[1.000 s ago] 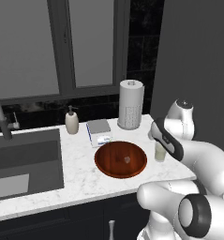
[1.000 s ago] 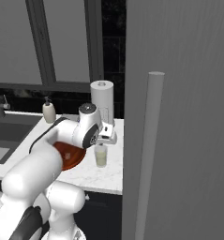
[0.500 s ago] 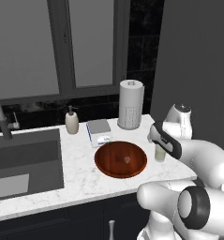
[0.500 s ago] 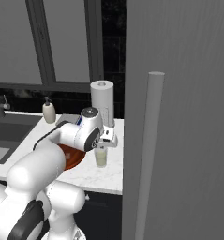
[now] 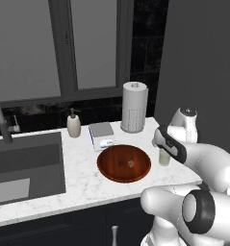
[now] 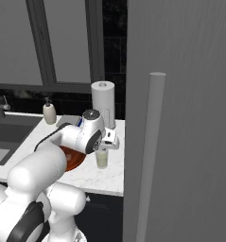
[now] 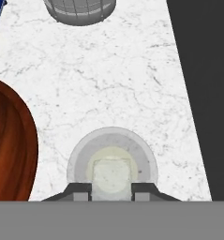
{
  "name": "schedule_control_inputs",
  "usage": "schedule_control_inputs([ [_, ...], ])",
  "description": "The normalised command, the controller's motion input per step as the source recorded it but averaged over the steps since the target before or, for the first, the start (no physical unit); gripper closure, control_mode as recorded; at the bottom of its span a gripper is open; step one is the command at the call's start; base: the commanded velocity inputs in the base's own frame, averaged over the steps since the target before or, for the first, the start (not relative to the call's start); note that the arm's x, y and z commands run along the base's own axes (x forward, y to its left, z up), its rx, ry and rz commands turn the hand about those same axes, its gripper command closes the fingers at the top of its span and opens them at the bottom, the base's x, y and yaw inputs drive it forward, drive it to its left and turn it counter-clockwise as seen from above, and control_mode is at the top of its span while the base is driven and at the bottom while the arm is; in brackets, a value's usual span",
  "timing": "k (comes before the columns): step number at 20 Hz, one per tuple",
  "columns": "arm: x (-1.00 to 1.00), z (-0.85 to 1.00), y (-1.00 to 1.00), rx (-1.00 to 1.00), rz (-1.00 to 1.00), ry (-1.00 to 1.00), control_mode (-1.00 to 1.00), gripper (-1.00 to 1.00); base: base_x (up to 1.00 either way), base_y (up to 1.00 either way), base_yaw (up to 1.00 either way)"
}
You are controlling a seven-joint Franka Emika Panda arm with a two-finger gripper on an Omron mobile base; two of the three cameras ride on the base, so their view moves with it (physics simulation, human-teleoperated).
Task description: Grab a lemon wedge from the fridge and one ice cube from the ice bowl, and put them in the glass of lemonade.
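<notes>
An ice cube [image 7: 112,177] is seen between the gripper's [image 7: 112,191] two fingertips, directly above the mouth of the glass [image 7: 112,159] of pale lemonade. The jaws are set narrowly apart at the cube's sides; whether it is gripped cannot be told. The glass is stood on the marble counter [image 7: 108,79], just beside the brown bowl [image 5: 124,163], in which another cube [image 5: 131,163] is left. A paper-towel roll [image 5: 134,106] is placed behind.
</notes>
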Motion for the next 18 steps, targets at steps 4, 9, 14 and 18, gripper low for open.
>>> schedule_control_inputs([
  [4, 0.0, 0.0, 0.0, 0.0, 0.0, 0.0, -1.0, -1.0, 0.0, 0.0, 0.0],
  [9, 0.0, 0.0, 0.0, 0.0, 0.0, 0.0, -1.0, -1.0, 0.0, 0.0, 0.0],
  [14, 0.0, 0.0, 0.0, 0.0, 0.0, 0.0, -1.0, -1.0, 0.0, 0.0, 0.0],
  [18, -0.18, 0.01, 0.0, 0.0, 0.0, 0.0, -1.0, -1.0, 0.0, 0.0, 0.0],
])
